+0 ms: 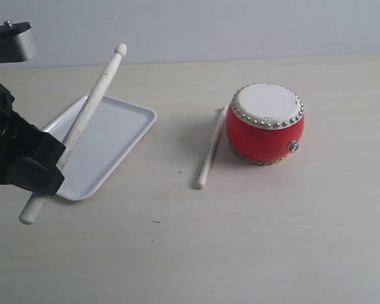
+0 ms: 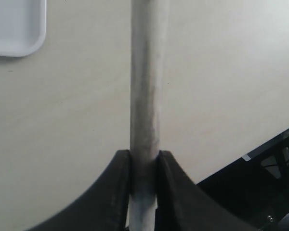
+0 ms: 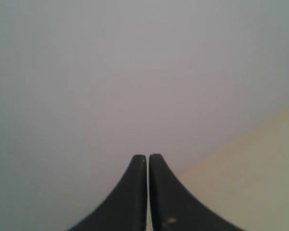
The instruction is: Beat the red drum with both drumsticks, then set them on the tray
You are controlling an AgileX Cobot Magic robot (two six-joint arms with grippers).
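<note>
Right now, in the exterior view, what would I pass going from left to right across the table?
Left claw → tray → loose drumstick → red drum. The held drumstick crosses claw and tray, so it's left out.

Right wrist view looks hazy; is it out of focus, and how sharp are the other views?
Right wrist view: only the shut right hand has clear edges; the rest is blur. Left wrist view: the held stick is soft, close to the lens. Exterior view: sharp, even light, faint shadow beside the drum.
</note>
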